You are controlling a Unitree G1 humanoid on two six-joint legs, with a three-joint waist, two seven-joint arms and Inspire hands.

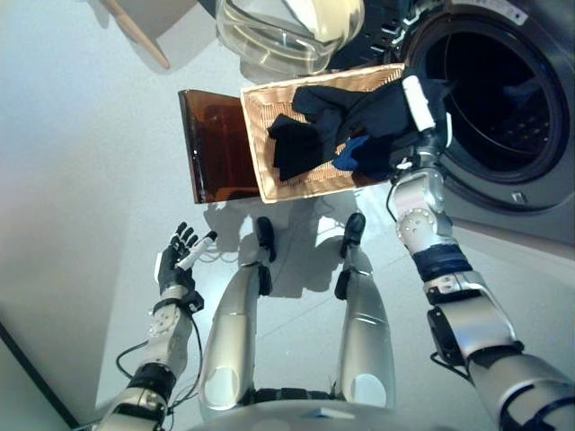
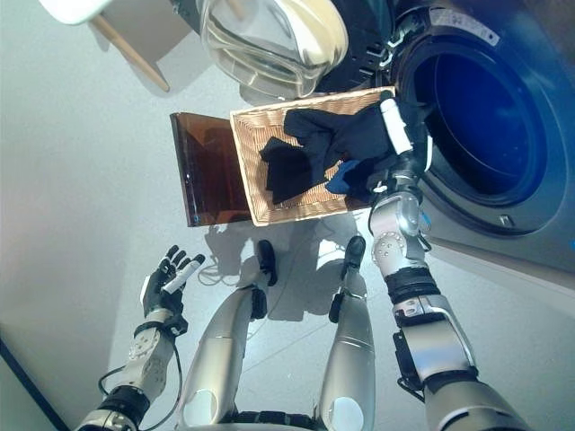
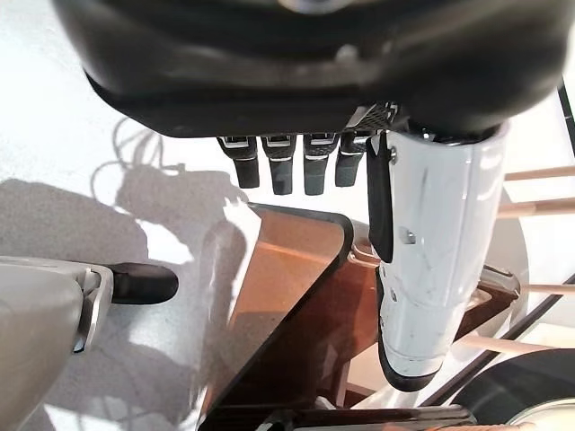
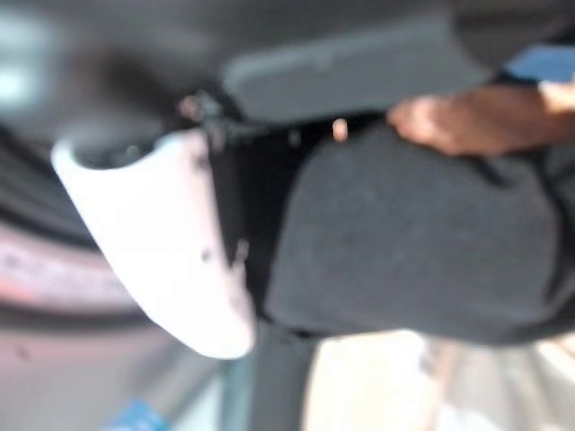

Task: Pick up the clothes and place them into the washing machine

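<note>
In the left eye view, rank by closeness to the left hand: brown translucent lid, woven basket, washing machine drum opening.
1. Brown translucent lid, on the floor ahead of the left hand.
2. Woven basket, just beyond the lid.
3. Washing machine drum opening, far right.

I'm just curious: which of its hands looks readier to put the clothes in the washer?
The right hand: it is already in the dark clothes at the basket, next to the washer's open drum. The left hand hangs open, far from the basket.

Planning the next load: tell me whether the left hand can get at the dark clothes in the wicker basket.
Probably not as it stands: the left hand hangs open low beside the body, with the brown panel between it and the dark clothes.
</note>
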